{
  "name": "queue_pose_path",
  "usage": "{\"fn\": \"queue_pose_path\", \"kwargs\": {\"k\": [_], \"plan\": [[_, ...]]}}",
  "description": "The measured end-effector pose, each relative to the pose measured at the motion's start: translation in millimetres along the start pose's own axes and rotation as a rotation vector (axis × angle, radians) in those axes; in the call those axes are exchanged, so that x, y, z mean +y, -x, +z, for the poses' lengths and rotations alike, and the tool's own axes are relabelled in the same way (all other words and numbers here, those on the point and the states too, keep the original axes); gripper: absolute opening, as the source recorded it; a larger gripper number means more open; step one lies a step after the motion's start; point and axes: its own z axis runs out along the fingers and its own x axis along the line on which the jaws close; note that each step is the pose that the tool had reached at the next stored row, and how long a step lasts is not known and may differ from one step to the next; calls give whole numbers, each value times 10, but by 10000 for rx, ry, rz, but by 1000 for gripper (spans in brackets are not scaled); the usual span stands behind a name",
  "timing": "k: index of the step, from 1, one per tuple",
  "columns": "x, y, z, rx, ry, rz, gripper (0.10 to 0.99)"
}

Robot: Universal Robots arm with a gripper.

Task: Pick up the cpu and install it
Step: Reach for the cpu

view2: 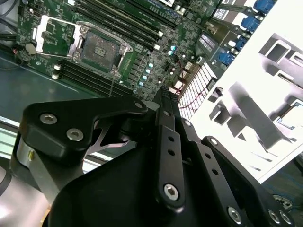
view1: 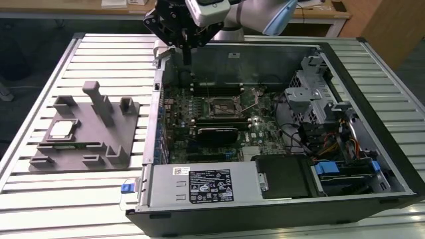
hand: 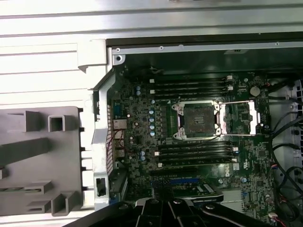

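The cpu (view1: pixel 61 130), a small square chip with a silver-grey top, lies flat on the grey fixture tray (view1: pixel 79 159) at the exterior view's left. My gripper (view1: pixel 188 59) hangs over the back left corner of the open computer case, well away from the chip, with its fingers together and nothing between them. The motherboard socket (view1: pixel 222 105) sits in the middle of the board, its load plate (hand: pixel 241 118) swung open and its recess (hand: pixel 199 120) bare. The black gripper body (view2: pixel 163 92) rises in front of the second wrist view.
The open computer case (view1: pixel 371 74) lies on a slatted metal table (view1: pixel 99 55). Tall posts (view1: pixel 99 102) stand up from the tray. Memory slots (hand: pixel 189 85) flank the socket. A drive cage and cables (view1: pixel 319 104) fill the case's right side, and the power supply (view1: pixel 206 186) sits at the front.
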Motion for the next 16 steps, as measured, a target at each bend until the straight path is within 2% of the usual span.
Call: {"fn": "queue_pose_path", "kwargs": {"k": [16], "plan": [[-12,-157,-4,0,0,0,106]]}}
